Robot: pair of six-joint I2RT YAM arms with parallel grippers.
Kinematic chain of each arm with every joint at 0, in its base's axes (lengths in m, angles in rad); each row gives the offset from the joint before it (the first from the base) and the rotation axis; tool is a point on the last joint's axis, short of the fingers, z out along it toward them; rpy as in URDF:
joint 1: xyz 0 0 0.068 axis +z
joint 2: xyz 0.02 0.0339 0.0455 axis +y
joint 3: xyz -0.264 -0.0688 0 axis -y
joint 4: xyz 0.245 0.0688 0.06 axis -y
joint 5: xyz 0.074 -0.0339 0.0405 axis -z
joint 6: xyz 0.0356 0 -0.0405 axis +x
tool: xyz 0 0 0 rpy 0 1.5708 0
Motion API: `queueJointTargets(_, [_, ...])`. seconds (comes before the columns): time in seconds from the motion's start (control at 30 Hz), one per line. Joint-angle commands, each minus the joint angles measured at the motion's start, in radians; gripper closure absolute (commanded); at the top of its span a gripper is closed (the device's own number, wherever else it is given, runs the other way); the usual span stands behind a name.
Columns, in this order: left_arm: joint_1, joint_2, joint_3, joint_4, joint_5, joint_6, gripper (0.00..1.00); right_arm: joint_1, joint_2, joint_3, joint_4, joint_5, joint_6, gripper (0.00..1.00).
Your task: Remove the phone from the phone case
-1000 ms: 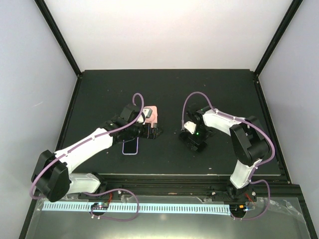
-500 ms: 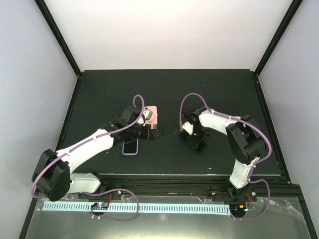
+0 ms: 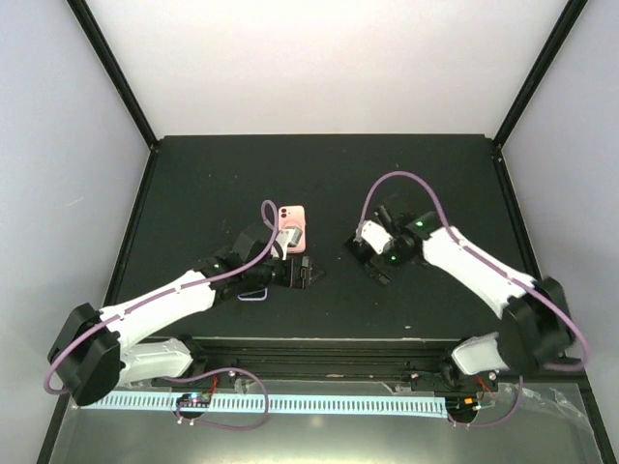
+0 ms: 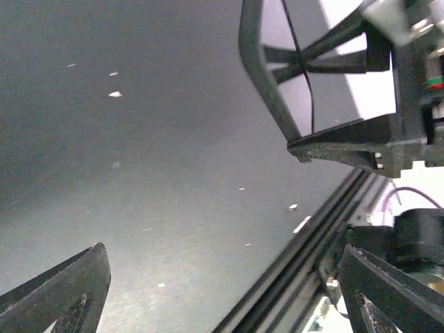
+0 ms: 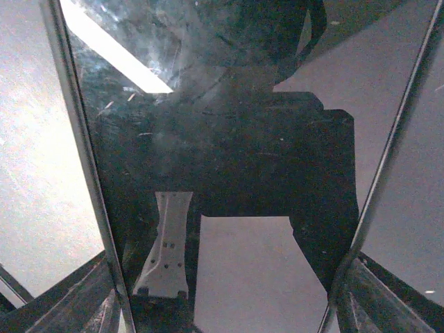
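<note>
The left pincer (image 3: 300, 274) hangs with its jaws wide apart over the bare table (image 3: 193, 193), gripping nothing. Just beyond it, untouched, the phone case (image 3: 292, 227) lies back-up, probably left free for a fresh approach. Opposite, the right pincer (image 3: 371, 255) sits low over a glossy black slab (image 5: 229, 139). I cannot tell whether it is clamped on it.

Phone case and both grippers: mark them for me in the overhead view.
phone case (image 3: 292, 226), top external view, middle of its pink back.
left gripper (image 3: 308, 274), top external view, between its fingertips.
right gripper (image 3: 368, 259), top external view, between its fingertips.
</note>
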Motion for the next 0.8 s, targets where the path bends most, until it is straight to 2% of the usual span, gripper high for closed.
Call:
queueJointTargets(0.0, [-0.069, -0.028, 0.008, 0.169, -0.023, -0.079, 0.08, 0.000, -0.173, -0.045, 0.098, -0.054, -0.004, 0.99])
queueJointTargets(0.2, [-0.159, 0.016, 0.060, 0.231, -0.132, -0.076, 0.09, 0.000, -0.316, -0.135, 0.211, -0.153, 0.006, 0.99])
queueJointTargets(0.47, [-0.225, 0.184, 0.112, 0.387, -0.279, -0.098, 0.12, 0.000, -0.399, -0.205, 0.280, -0.140, 0.036, 0.99])
queueJointTargets(0.63, [-0.232, 0.318, 0.181, 0.508, -0.281, -0.102, 0.29, 0.000, -0.487, -0.272, 0.339, -0.098, 0.077, 0.99])
queueJointTargets(0.77, [-0.252, 0.376, 0.235, 0.507, -0.290, -0.063, 0.42, -0.007, -0.573, -0.337, 0.386, -0.093, 0.087, 0.99])
